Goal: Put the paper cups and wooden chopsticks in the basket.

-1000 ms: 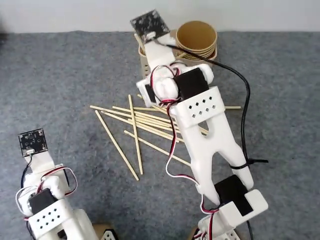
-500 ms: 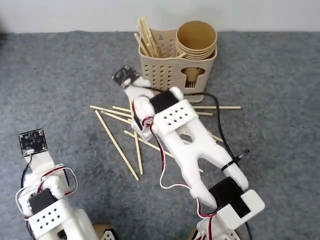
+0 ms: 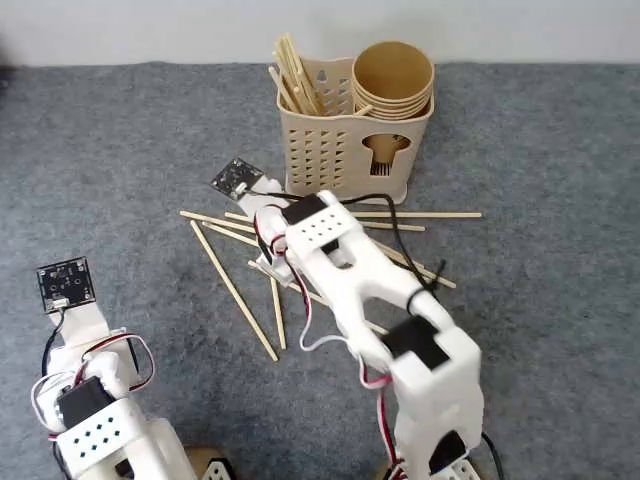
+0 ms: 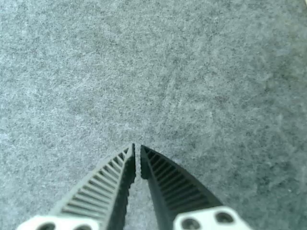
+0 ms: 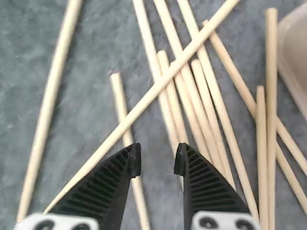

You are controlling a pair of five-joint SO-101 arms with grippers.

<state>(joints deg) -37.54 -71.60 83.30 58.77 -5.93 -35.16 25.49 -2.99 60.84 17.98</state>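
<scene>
A beige perforated basket [image 3: 330, 140] stands at the back of the grey carpet. Stacked paper cups [image 3: 393, 75] sit in its right half and a bundle of wooden chopsticks [image 3: 295, 68] leans in its left half. More chopsticks [image 3: 232, 288] lie scattered on the carpet in front of it. My right arm [image 3: 330, 250] bends down over this pile. Its gripper [image 5: 157, 154] is open just above the loose chopsticks [image 5: 192, 91], with nothing held. My left gripper [image 4: 137, 151] is shut and empty over bare carpet, and its arm [image 3: 85, 395] is at the near left.
The carpet [image 3: 120, 150] left of the pile and the stretch [image 3: 540, 250] right of the basket hold nothing. A pale wall runs along the back edge behind the basket.
My right arm has drawn back from above the basket and come down over the loose chopsticks. A bundle of chopsticks now shows in the basket. The left arm has stayed still.
</scene>
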